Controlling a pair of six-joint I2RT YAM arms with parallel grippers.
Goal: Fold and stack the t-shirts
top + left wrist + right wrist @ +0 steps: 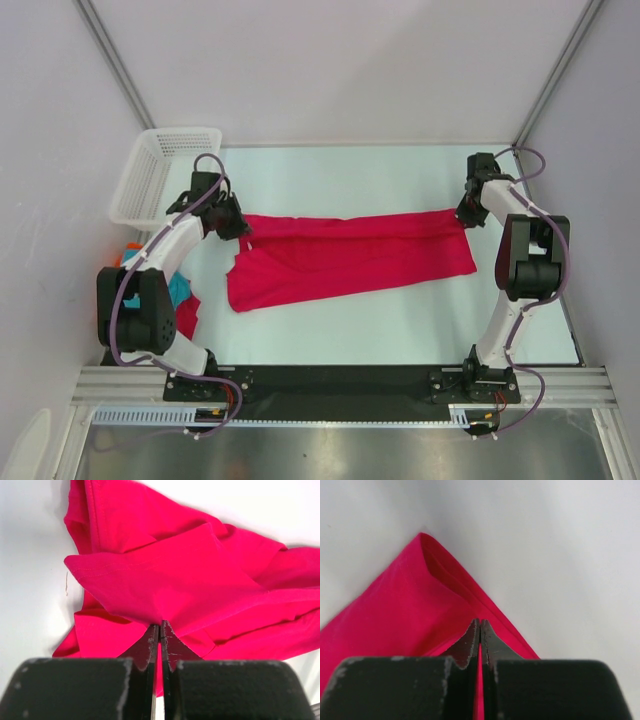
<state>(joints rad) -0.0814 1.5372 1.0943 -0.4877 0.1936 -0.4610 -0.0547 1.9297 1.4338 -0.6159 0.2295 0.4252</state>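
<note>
The left end effector (160, 626) has its jaws pressed almost together on a fold of the crimson t-shirt (175, 580). The cloth spreads away from the tips in a taut wedge. The right end effector (480, 624) is closed just as narrowly on a doubled corner of the same shirt, with the folded edge running up from its tips.

From above, the two grips sit at opposite ends of the garment. The left is at the far-left corner, near the white mesh basket (150, 180), and the right is at the far-right corner. Between them the shirt stretches as a long band across the middle of the tabletop (380, 320), and its near-left part hangs looser and more rumpled. Beside the left arm's base lie a teal t-shirt (181, 291) and a red t-shirt (188, 316), both partly hidden by the arm.

The crimson shirt looks light and limp, with no stiffness of its own. It should drape wherever it is unsupported, and its layers may slide over each other. Hemmed corners and seams look like the surest places to hold, with every layer caught in the pinch. Even tension between the two grips should help the fold line stay straight.
</note>
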